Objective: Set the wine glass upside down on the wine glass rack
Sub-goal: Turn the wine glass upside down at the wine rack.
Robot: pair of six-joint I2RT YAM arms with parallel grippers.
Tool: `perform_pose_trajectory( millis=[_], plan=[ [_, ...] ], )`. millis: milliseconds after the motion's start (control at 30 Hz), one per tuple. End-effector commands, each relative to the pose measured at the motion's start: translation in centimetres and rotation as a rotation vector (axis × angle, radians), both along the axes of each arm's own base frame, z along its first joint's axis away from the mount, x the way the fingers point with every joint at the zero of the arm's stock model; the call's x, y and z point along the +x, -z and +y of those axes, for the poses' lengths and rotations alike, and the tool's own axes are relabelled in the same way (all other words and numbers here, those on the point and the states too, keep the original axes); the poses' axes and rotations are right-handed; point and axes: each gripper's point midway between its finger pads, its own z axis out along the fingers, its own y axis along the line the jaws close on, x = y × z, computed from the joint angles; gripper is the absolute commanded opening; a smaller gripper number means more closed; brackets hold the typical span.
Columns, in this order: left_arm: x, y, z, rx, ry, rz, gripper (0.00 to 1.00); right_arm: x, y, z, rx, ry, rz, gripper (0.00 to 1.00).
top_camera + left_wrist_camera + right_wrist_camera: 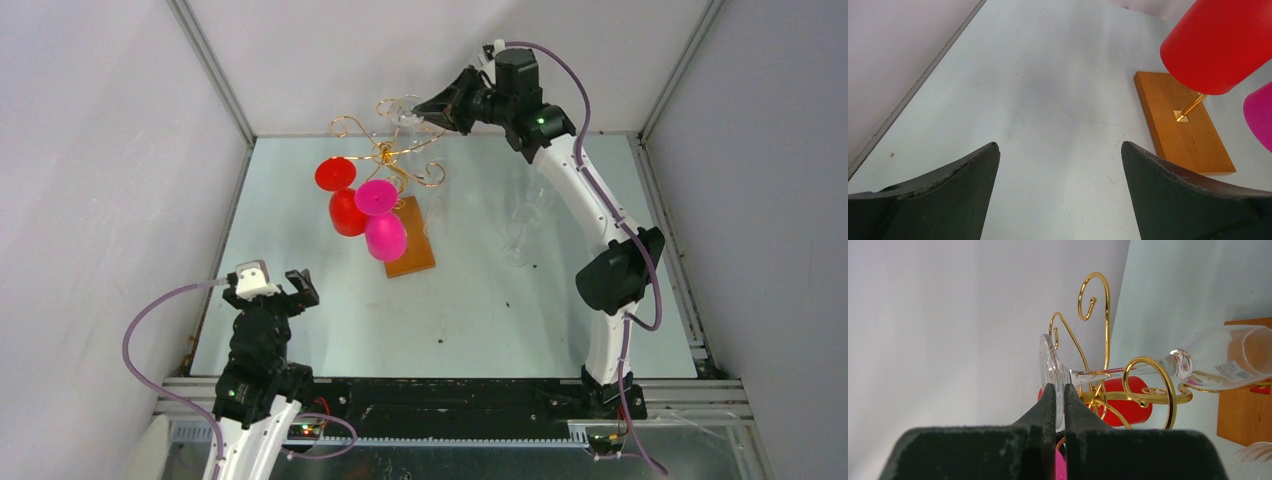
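Wine glass (1220, 360), clear, is pinched by its round foot between the right fingers (1045, 410), which are nearly closed with only the thin disc between them. From the foot the stem runs away from the right gripper (1056, 390) and crosses one gold curl of the wine glass rack (386, 152), and the bowl lies beyond that curl. Whether the stem rests on the wire or hangs just clear of it cannot be told. In the top view this arm reaches high over the far side of the rack, near the back wall.

A red glass (1218, 45) and a pink glass (1260, 117) hang bowl-down from other arms of the rack, above its wooden base (1193, 142).

The left gripper (1060, 150) is well apart from all this, at the near left, its fingers spread wide with nothing between them, above the bare counter (300, 330).

The counter is pale grey-green with a few dark specks. Faint clear glassware (520, 235) stands on it to the right of the rack. Plain white walls close in the back and both sides.
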Motion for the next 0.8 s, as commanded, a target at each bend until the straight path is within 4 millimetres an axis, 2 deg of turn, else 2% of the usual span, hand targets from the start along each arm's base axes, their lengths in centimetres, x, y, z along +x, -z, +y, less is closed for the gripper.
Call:
perform_pose_trajectory(
  millis=[0,233,767],
  plan=[
    [-0.3,-1.5,-0.1,-0.005,0.015,-0.088,1.0,-1.9,-3.7,-0.2,0.049,-0.034,-0.104,0.0],
    [-0.3,-1.6,-0.1,-0.005,0.015,-0.092,1.0,-3.1,-4.2,-0.5,0.052,-0.038,-0.119,0.0],
    [-0.4,-1.6,0.0,-0.002,0.009,-0.094,1.0,-3.7,-4.6,-2.5,0.046,-0.004,-0.131,0.0]
  ],
)
